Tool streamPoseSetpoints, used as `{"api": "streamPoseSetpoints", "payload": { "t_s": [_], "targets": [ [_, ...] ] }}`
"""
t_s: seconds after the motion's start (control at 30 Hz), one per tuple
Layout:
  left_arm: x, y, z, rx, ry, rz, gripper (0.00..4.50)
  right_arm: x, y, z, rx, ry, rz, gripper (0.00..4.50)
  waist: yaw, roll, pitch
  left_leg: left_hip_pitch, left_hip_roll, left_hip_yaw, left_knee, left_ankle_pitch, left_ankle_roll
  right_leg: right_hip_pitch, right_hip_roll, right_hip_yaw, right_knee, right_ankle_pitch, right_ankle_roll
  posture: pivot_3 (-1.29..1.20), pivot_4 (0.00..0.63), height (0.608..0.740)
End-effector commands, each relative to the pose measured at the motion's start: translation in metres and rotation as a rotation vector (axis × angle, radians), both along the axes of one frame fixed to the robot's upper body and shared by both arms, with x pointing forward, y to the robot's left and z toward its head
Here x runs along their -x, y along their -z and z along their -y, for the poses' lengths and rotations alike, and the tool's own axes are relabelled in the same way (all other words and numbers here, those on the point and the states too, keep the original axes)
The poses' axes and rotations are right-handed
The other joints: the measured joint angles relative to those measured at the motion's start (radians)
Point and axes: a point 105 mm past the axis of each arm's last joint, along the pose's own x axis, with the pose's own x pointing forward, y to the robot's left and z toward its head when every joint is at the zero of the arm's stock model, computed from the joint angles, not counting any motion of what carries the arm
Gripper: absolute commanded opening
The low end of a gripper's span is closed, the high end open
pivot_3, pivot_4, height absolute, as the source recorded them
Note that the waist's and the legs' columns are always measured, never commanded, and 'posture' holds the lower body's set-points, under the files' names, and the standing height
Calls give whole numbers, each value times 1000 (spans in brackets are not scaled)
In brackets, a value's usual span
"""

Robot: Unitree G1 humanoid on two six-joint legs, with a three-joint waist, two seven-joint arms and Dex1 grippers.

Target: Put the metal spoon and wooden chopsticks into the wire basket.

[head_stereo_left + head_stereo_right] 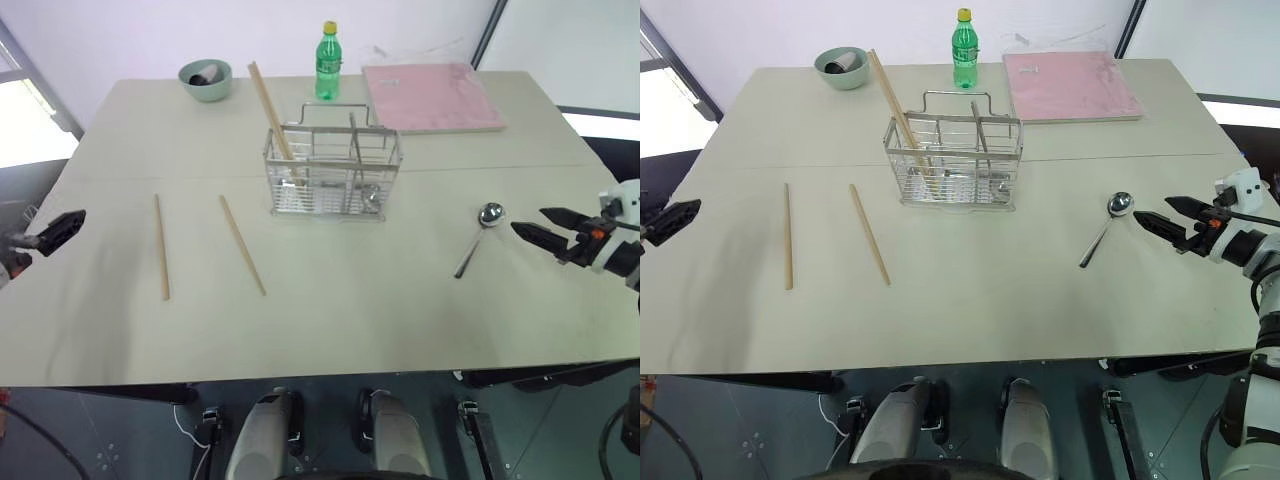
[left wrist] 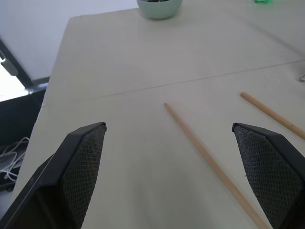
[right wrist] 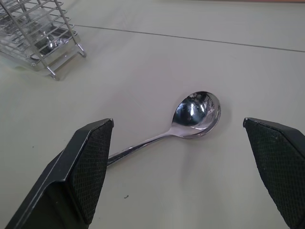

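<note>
The wire basket [image 1: 333, 170] stands mid-table with two wooden chopsticks [image 1: 270, 110] leaning out of its left compartment. Two more chopsticks lie flat on the table left of it, one [image 1: 161, 246] farther left and one [image 1: 242, 244] nearer the basket. The metal spoon [image 1: 480, 236] lies on the table right of the basket, bowl up [image 3: 198, 109]. My right gripper [image 1: 535, 226] hovers open just right of the spoon, its fingers pointing at it. At the table's left edge, my left gripper [image 1: 52, 232] is open, facing the nearest flat chopstick [image 2: 209, 162].
A green bowl [image 1: 206, 80], a green bottle [image 1: 328, 62] and a pink board [image 1: 430, 96] sit along the table's far side. The table's front edge [image 1: 300, 372] runs nearer to me than the grippers.
</note>
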Motion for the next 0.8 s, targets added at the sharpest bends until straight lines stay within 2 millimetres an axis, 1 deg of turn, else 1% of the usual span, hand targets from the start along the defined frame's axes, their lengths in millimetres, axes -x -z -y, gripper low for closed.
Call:
{"api": "streamPoseSetpoints", "payload": {
  "t_s": [0.03,0.43,0.63,0.73,0.8],
  "targets": [
    [0,-13,0,-46,-4,29,4456,-1,-19,5,19,13,66,4500,0,0,0,0,0,0,0,2,-4,0,0,0,0,0,0,0,150,686],
    [-3,-19,0,-34,-7,59,4456,-4,-23,8,13,31,84,4500,0,0,0,0,0,0,0,3,-4,0,0,0,0,1,1,0,150,686],
    [-5,-27,3,-33,5,81,4456,-8,-26,7,20,32,93,4500,0,0,0,0,0,0,0,3,-4,0,1,0,0,1,2,0,150,686],
    [-9,-36,14,-39,47,100,4456,-10,-30,5,62,9,96,4500,0,0,0,0,0,0,0,3,-5,0,1,0,1,1,2,0,150,686],
    [-13,-44,29,-37,109,111,4456,-14,-37,1,111,-27,98,4500,-1,0,0,0,0,0,0,3,-5,1,1,0,1,1,2,0,150,686]
  ]
}}
